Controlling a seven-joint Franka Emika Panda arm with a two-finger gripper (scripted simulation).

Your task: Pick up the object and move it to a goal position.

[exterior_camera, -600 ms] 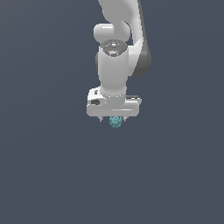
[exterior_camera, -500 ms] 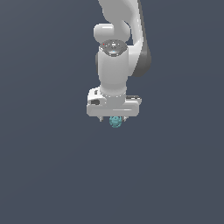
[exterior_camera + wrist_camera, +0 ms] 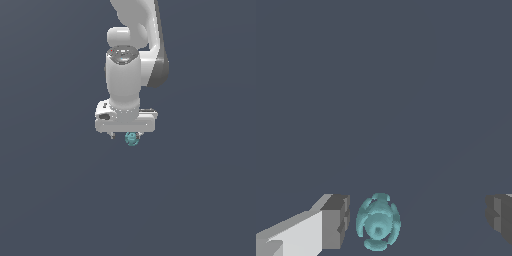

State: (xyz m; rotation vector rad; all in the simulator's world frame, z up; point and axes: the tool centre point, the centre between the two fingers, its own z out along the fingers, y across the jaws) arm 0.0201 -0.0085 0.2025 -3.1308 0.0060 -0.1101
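The object [image 3: 132,138] is a tiny teal-cyan bumpy lump that shows just under the white hand in the exterior view. In the wrist view the object [image 3: 378,222] lies between the two grey fingers, close beside one finger [image 3: 336,221] and far from the other [image 3: 499,217]. I cannot tell whether it touches the near finger. My gripper [image 3: 417,220] is open, its fingers spread wide around the lump. In the exterior view the gripper [image 3: 127,136] points straight down, and the hand's body hides most of its fingers.
A plain dark grey-blue surface fills both views. The white arm [image 3: 131,75] rises from the hand to the exterior view's upper edge.
The hand has edged slightly toward the exterior view's left. The object has stayed where it was.
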